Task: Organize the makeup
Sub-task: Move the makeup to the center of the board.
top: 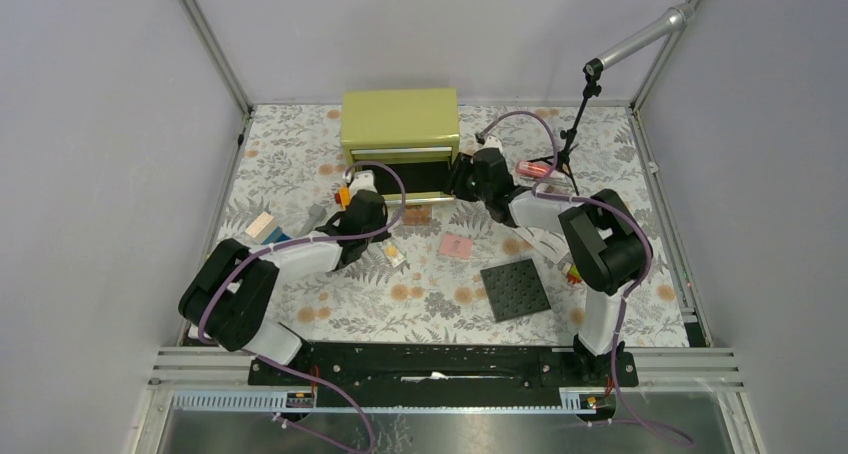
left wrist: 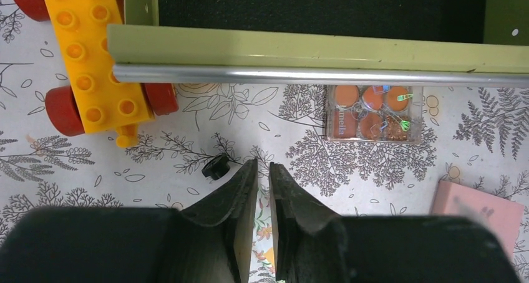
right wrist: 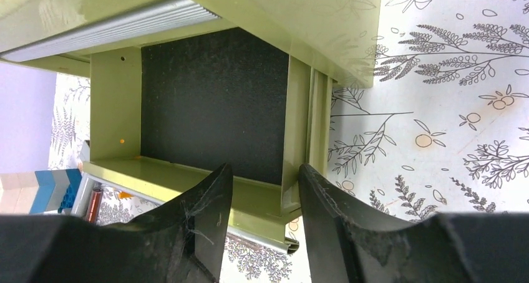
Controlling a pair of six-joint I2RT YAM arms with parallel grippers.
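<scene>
Carrying everything in view, the flower-printed counter is holding a green box at its far side. The box's drawer is standing pulled out toward the arms, showing a bare black lining, with a silver handle running along its front edge.

The right hand is hovering over the drawer's right front corner with its fingers spread and nothing between them. The left hand is hanging just in front of the drawer's handle. Its fingers are pressed nearly together with only a slim gap, and they are pinching nothing.

A dark grey studded plate is lying near the right arm's base. An orange toy car with red wheels is sitting against the drawer's left front corner.

The makeup is lying out on the counter. A pink compact is resting between the drawer and the plate, and an eyeshadow palette with orange pans is lying just beside the handle. A pink-red tube is sitting beyond the right arm. A tiny black cap is lying just beside the left hand's fingertips.
</scene>
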